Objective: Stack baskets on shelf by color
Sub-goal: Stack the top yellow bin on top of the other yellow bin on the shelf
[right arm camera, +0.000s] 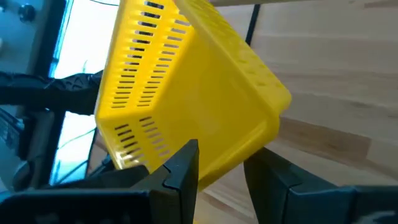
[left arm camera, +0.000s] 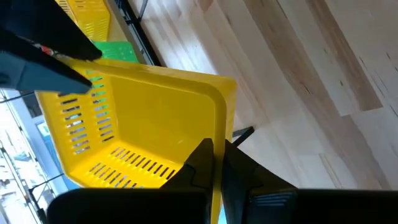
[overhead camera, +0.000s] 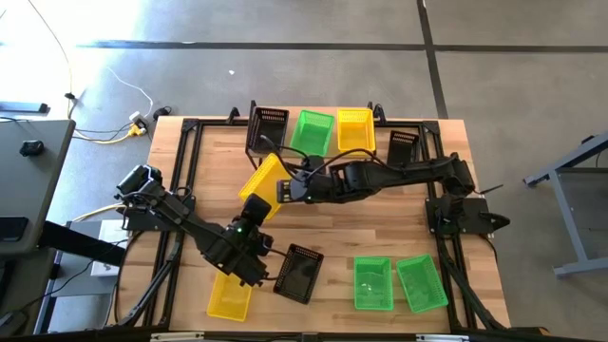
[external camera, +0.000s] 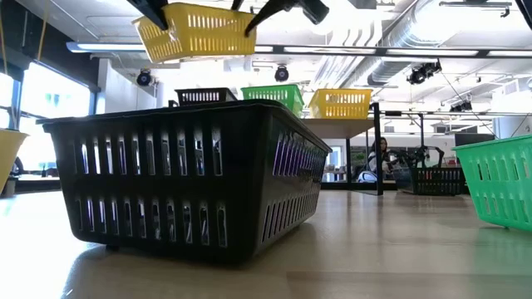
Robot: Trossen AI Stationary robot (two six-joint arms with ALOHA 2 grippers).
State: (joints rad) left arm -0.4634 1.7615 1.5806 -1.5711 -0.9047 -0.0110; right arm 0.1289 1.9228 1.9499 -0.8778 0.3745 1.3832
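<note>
Handing over a yellow basket [overhead camera: 263,180] in mid-air, well in front of the shelf [overhead camera: 328,142]: left gripper [overhead camera: 249,214] clamped on one rim, right gripper [overhead camera: 285,188] still part open around the opposite rim. Judged next: one arm lets go, the other carries it onto the yellow basket on shelf [overhead camera: 354,129], beside the green one. Low view crops both grippers; the big black basket [external camera: 187,178] blocks the shelf legs.
</note>
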